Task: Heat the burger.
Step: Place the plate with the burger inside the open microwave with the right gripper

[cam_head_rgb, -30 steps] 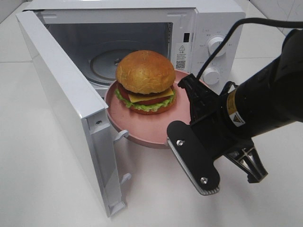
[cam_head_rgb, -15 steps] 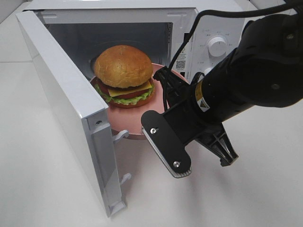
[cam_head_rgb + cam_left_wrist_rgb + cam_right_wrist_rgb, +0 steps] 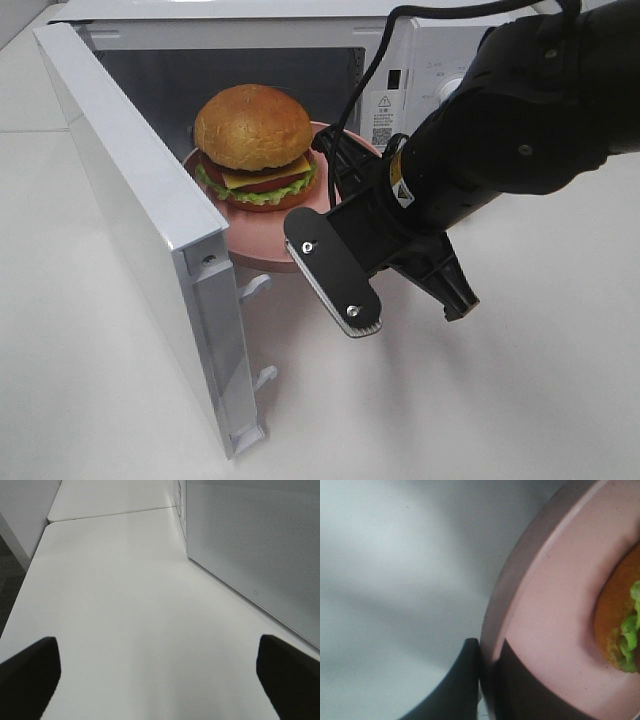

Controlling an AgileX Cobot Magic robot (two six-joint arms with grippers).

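- Right fingers (image 3: pixel 462 690): closed tightly on the rim of the round pink plastic plate (image 3: pixel 262 240), one finger on the plate's inner face and the other against its outer side. The plate is held from this one edge only.
- The small round burger with an orange-brown bun, green lettuce and dark filling (image 3: pixel 254 145) sits on the plate just beyond the fingertips, towards the plate's middle. Plate and burger hang in the mouth of the white box-shaped microwave oven (image 3: pixel 440 50). The edge far from the fingers is inside and the gripped edge is outside.
- Left fingers (image 3: pixel 30 672): spread wide and holding nothing, above the bare white table (image 3: pixel 520 400) and near the oven's perforated white door (image 3: pixel 130 220).
- Step in hand, as judged: carrying the plate fully into the cavity and setting it down.
- Keep the plate level, because a one-sided grip lets the edge opposite the fingers droop and the burger could slide that way.
- Advance sideways to the fingertips, into the cavity. The open door stands across the plate from the fingers, and the oven's front frame lies close beside the wrist.
- The cavity floor beneath the plate is hidden, so lower slowly until the plate rests before releasing.
- Release with a small opening, then back straight out so the finger on the plate's outer side does not tip it.
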